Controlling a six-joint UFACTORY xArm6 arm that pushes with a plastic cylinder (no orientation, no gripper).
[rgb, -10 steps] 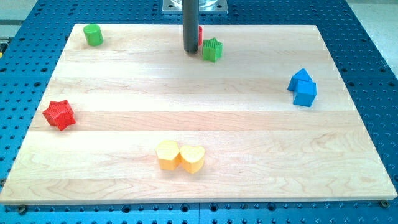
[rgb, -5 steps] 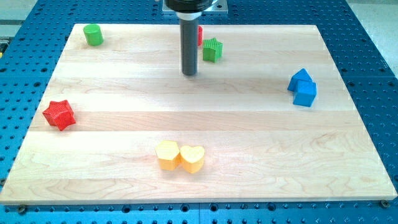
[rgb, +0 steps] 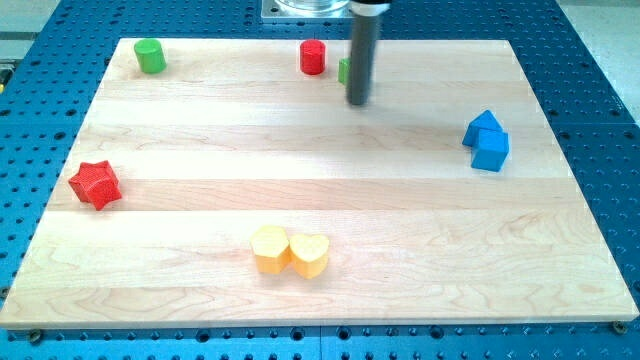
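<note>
My tip (rgb: 359, 101) rests on the wooden board (rgb: 420, 220) near the view's top, right of centre. The rod stands in front of a green block (rgb: 344, 70), hiding most of it; only a sliver shows at the rod's left edge, so touching cannot be told. A red cylinder (rgb: 313, 57) sits just to the left of the rod. A green cylinder (rgb: 150, 56) stands at the top left corner. Two blue blocks (rgb: 486, 140) sit together at the right. A red star (rgb: 96, 184) lies at the left edge. Two yellow blocks (rgb: 289, 251) touch near the bottom middle.
The board lies on a blue perforated table (rgb: 600, 120). The arm's grey mount (rgb: 310, 8) shows at the top edge.
The rod swung from left of the green block, down toward the middle, then right and up, now covering the green block. The red cylinder is uncovered.
</note>
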